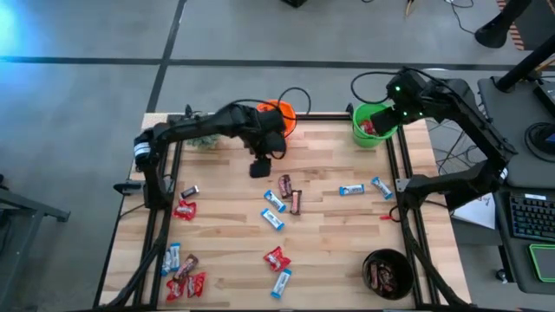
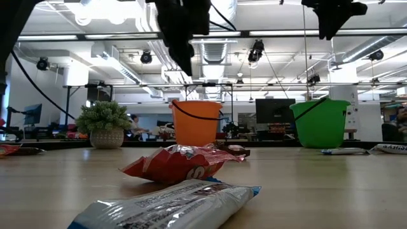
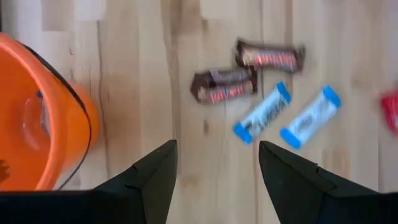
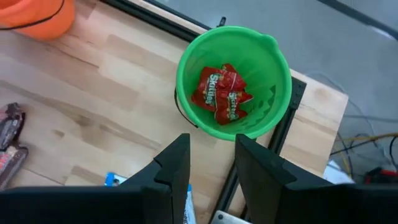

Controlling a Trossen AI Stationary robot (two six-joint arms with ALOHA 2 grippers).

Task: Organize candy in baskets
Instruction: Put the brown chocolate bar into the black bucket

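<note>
Brown bars (image 3: 249,71) lie ahead of our spread, empty left hand (image 3: 217,180); we should centre before pinching.

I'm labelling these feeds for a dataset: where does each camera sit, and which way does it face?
High: overhead, looking down at a slant; both arms, orange basket, green basket, black basket.
Low: table height, looking level into the room; both arms hang in from above.
Left wrist: looks down past the open left end effector at brown candy.
Right wrist: looks down past the empty right end effector at red candy.
Shared: high, low and right wrist all show the green basket.
</note>
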